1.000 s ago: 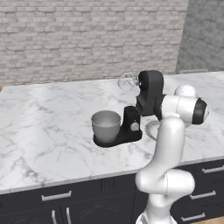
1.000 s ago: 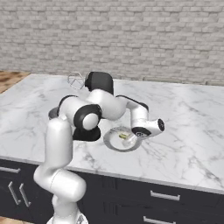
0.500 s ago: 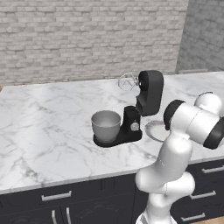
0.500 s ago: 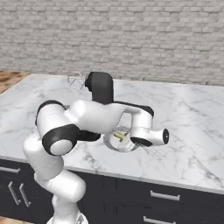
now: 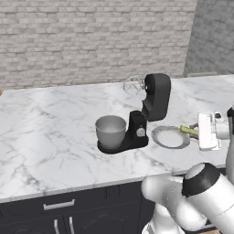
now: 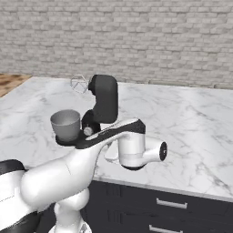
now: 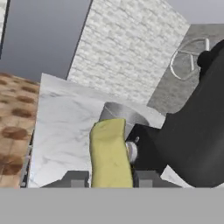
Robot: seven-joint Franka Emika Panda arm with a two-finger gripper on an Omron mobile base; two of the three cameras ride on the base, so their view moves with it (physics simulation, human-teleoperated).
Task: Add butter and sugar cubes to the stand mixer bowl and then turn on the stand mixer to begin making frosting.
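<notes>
Because the butter [image 7: 110, 153] is probably soft and slippery, the gripper [image 7: 111, 178] clamps its flat sides, near the grey plate.

The stand mixer [image 5: 148, 109] head is tilted up, clear of the open stand mixer bowl [image 5: 110, 130].

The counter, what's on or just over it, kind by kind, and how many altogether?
Stand mixer: 1
Stand mixer bowl: 1
Grey plate: 1
Butter, held between the fingers above the plate's edge: 1
Total: 4
</notes>
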